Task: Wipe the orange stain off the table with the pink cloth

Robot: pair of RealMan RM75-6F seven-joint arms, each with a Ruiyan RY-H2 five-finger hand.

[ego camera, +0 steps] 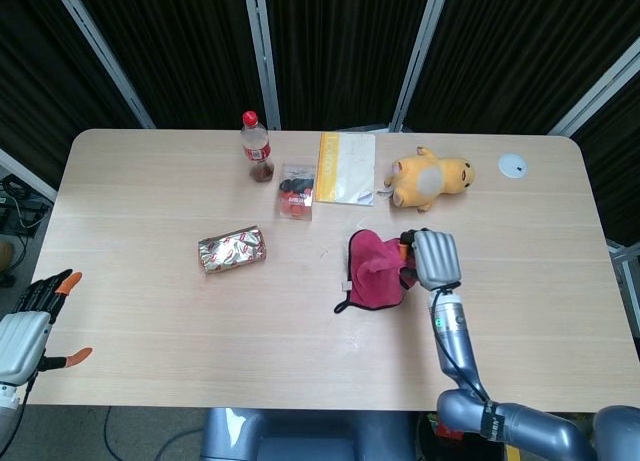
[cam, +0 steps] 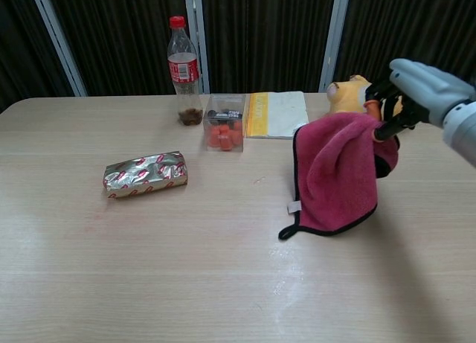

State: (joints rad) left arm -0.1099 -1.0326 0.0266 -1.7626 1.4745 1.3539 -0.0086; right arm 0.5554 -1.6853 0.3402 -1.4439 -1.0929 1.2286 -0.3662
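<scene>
My right hand [ego camera: 435,259] [cam: 416,86] grips the pink cloth [ego camera: 372,271] [cam: 335,172] by its upper edge and holds it up above the middle right of the table. The cloth hangs open, and in the chest view its black-trimmed lower edge sits just over the tabletop. A faint small mark [cam: 259,181] lies on the wood left of the cloth; no plainly orange stain shows. My left hand [ego camera: 30,326] is off the table's near left corner, fingers spread, holding nothing.
Along the back stand a cola bottle [ego camera: 256,147], a clear box of red pieces [ego camera: 296,190], a yellow booklet [ego camera: 346,168] and a yellow plush toy [ego camera: 430,178] right behind the cloth. A foil packet [ego camera: 232,250] lies left of centre. A white disc [ego camera: 513,164] sits far right.
</scene>
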